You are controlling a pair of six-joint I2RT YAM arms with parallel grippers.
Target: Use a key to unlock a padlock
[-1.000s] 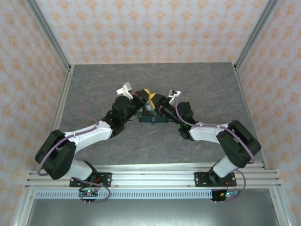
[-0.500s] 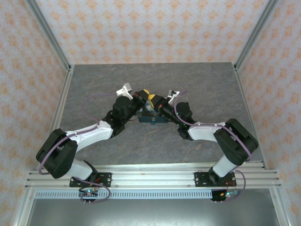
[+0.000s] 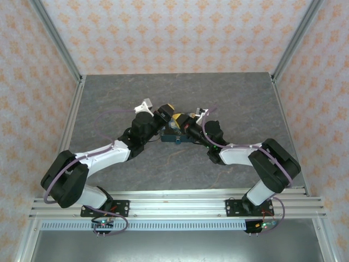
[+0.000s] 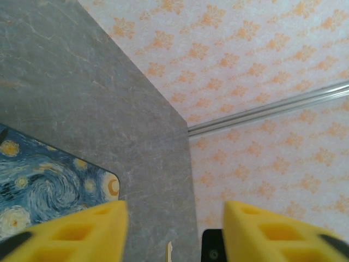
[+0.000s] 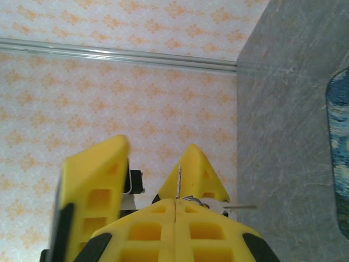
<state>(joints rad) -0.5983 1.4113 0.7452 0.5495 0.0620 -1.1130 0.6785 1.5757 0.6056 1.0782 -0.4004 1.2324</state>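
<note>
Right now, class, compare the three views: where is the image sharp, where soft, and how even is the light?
Top external: evenly lit, sharp, only faint shadows on the table. Left wrist: the left gripper's fingers look slightly soft, wallpaper crisp. Right wrist: the shut right gripper sits close and soft-edged.

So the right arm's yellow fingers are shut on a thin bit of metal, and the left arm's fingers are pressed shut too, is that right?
Not quite: the left arm's fingers stand apart with a clear gap between them, as the left wrist view shows. The right arm's fingers are indeed shut on the thin key.
</note>
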